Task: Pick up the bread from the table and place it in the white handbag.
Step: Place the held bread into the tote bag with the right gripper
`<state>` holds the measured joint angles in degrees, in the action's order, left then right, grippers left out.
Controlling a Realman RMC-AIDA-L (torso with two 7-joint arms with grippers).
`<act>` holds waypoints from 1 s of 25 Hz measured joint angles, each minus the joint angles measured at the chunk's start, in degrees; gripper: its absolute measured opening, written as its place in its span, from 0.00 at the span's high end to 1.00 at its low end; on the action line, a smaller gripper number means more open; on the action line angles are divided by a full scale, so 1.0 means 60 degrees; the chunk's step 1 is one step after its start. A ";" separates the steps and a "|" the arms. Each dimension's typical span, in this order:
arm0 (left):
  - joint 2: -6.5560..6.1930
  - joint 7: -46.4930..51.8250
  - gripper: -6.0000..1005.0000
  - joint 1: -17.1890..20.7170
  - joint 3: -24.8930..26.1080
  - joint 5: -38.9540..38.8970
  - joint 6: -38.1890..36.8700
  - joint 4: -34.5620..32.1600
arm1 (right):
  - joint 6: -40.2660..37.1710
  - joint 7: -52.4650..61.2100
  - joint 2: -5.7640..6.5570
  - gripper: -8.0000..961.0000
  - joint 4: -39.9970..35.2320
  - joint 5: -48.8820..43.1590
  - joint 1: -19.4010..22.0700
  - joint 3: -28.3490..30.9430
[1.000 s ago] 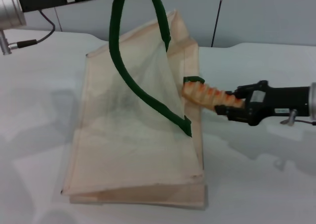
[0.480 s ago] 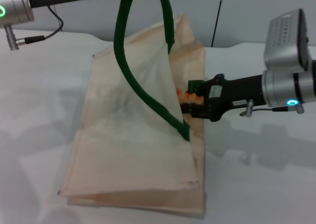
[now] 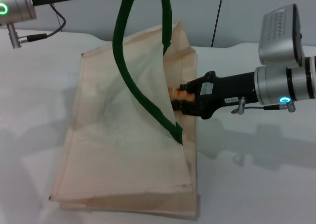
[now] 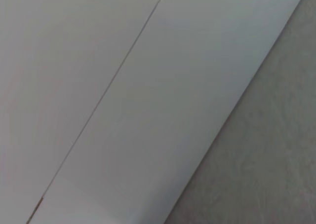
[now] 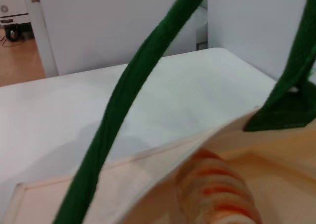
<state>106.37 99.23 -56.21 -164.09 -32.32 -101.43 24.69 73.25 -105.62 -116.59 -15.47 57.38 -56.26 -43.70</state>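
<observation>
Bread (image 3: 174, 93): clamped in right gripper (image 3: 183, 98), carried into bag (image 3: 123, 135) mouth. Handle (image 3: 121, 46) lifted by left gripper, holding mouth open; its jaws are closed on the handle.

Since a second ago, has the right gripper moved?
Yes. The right gripper pushed the bread toward the robot's left, into the white handbag mouth.

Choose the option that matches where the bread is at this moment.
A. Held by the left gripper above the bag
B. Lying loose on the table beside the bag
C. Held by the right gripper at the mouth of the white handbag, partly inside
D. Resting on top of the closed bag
C: the right gripper holds the bread in the opening of the white handbag, most of it hidden behind the fabric.
</observation>
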 joint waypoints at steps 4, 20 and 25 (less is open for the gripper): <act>0.0016 -0.0001 0.86 -0.0020 0.0000 0.0000 0.0001 0.0000 | 0.0034 -0.0167 0.0014 0.70 0.0122 0.0060 -0.0069 -0.0269; 0.0040 0.0000 0.86 0.0015 0.0000 -0.0007 0.0023 0.0001 | 0.0120 -0.0571 -0.0007 0.21 0.0163 0.0091 -0.0026 -0.0224; 0.0040 0.0000 0.86 0.0065 -0.0001 -0.0056 0.0030 0.0024 | -0.0403 -0.0455 0.0042 0.12 0.0149 0.0100 0.0179 -0.0129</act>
<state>106.60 99.23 -55.82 -164.10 -32.66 -101.25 24.84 70.84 -108.35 -116.34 -14.58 57.98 -55.18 -44.47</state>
